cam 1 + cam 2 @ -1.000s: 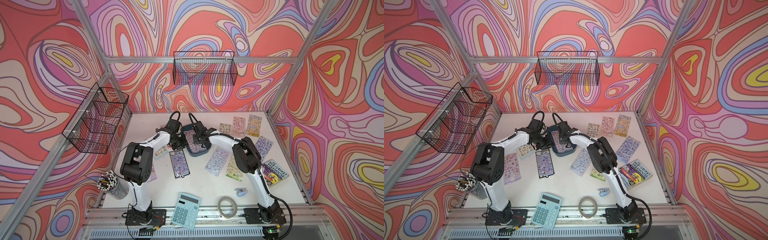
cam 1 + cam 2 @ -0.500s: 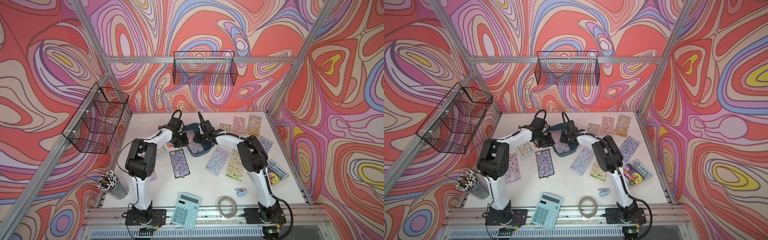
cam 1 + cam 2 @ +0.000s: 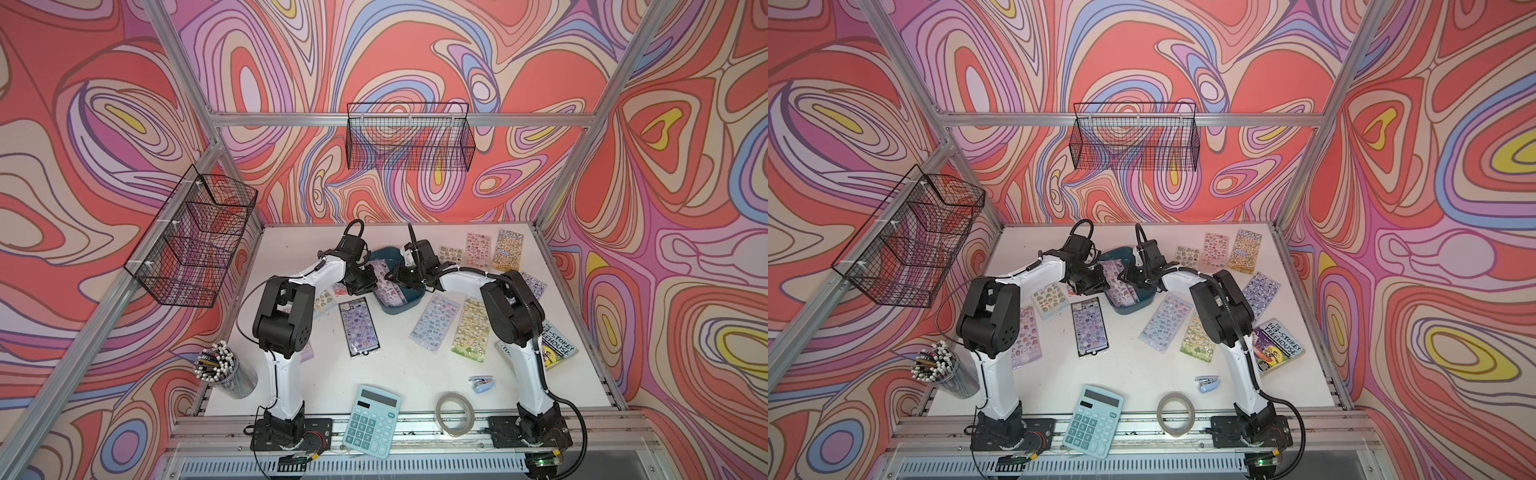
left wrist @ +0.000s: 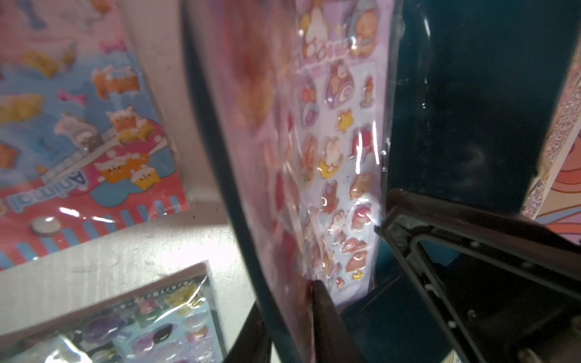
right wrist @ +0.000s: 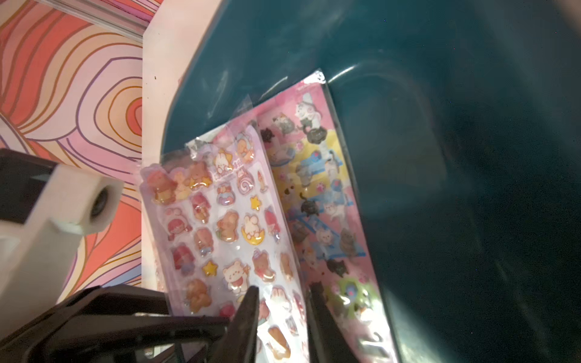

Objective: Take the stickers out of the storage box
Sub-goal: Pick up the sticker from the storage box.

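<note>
Unloading looks well along. In both top views most stickers (image 3: 435, 321) lie spread on the table (image 3: 415, 374), while the box (image 3: 405, 306) near the middle holds a couple of sheets (image 3: 387, 291). The left gripper (image 3: 369, 283) sits at the box's edge on its own side. The right gripper (image 3: 397, 277) reaches in from the opposite side, close beside it.

In the left wrist view, the left gripper (image 4: 289, 301) has its jaws nearly closed astride the box's rim, with the edge of the purple sheet (image 4: 342, 157) caught between them. I read that as a clamp steadying the box (image 4: 456, 110), though the near part is blurred.

In the right wrist view, the right gripper (image 5: 283, 290) shows a narrow gap. Its fingers (image 5: 248, 314) sit at the long edge of the purple sheet (image 5: 226, 220), which overlaps a pink sheet (image 5: 327, 204) inside the box (image 5: 440, 125). Nothing looks clamped there yet.

The step in hand seems to be picking the top sheet. The next move calls for closing on that edge alone, not the pink sheet beneath, then lifting it over the rim. The glossy sleeve may slip.
</note>
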